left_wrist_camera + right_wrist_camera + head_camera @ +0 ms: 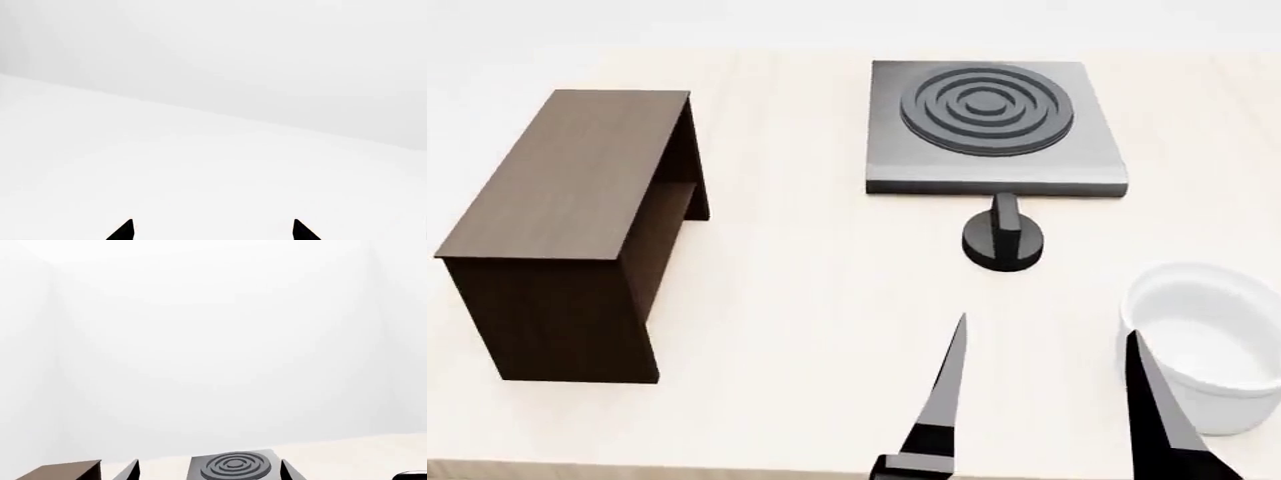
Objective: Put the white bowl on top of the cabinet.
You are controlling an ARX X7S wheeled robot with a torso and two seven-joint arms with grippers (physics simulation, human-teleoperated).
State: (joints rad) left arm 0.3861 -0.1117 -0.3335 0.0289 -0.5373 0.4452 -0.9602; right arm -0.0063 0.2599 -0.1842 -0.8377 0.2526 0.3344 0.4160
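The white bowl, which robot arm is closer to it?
Right. The right gripper hangs open beside the white bowl, one finger overlapping its rim. The left gripper doesn't show in the head view; its camera sees only blank white.

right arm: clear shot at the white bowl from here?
Probably yes. The right tool is open, its right finger already overlapping the white bowl at its near-left rim. Nothing lies between them; the black stove knob sits farther back.
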